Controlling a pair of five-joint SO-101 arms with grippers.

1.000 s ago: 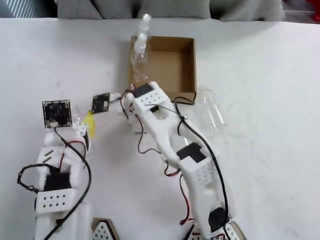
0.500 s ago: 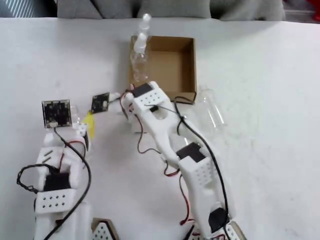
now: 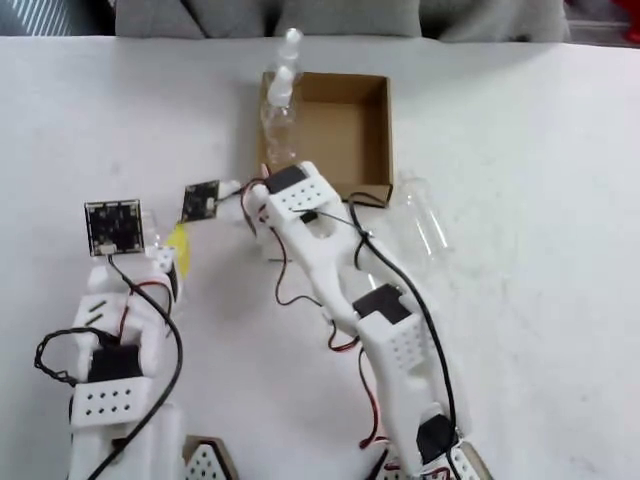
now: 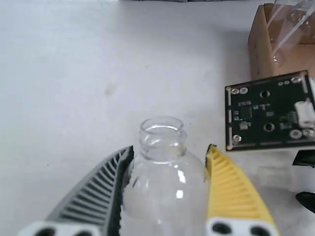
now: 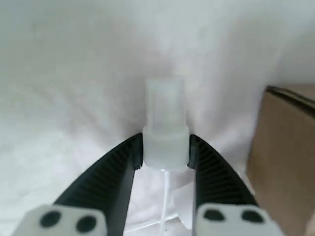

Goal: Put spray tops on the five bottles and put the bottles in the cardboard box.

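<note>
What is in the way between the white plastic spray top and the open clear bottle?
Nothing visible. The clear plastic bottle in the left gripper has an open, uncovered mouth, and the right gripper holds the translucent white spray top beside it, above the white table.

There is one cardboard box. Clear bottles number at least three: an open-necked bottle, a lying bottle and a capped bottle; whether a second capped one stands beside it cannot be told. Two unattached spray tops show. There are two grippers, the left gripper and the right gripper.
</note>
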